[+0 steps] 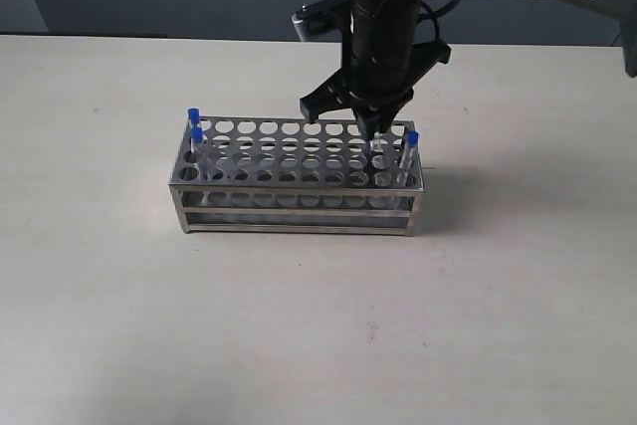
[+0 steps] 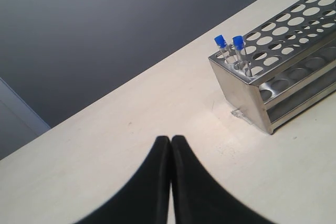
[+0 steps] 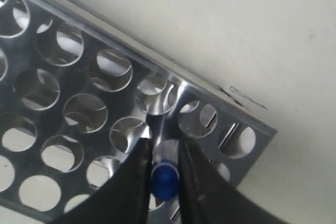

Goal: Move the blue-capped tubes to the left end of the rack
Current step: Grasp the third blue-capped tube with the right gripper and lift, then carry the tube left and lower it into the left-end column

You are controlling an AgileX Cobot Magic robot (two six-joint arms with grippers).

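The silver rack (image 1: 296, 208) stands mid-table. Two blue-capped tubes (image 1: 195, 131) stand in holes at its left end, seen also in the left wrist view as tubes (image 2: 229, 52) at the rack's (image 2: 294, 51) near corner. Another blue-capped tube (image 1: 410, 153) stands at the right end. My right gripper (image 1: 378, 133) is down over the right end, shut on the cap of a fourth blue-capped tube (image 3: 165, 179); in the right wrist view the gripper (image 3: 165, 153) pinches it above the rack (image 3: 68, 77). My left gripper (image 2: 171, 141) is shut and empty, off the rack's left end.
The pale table (image 1: 299, 335) runs wide around the rack, with a dark wall behind. The right arm (image 1: 383, 17) hangs down over the rack's back right part.
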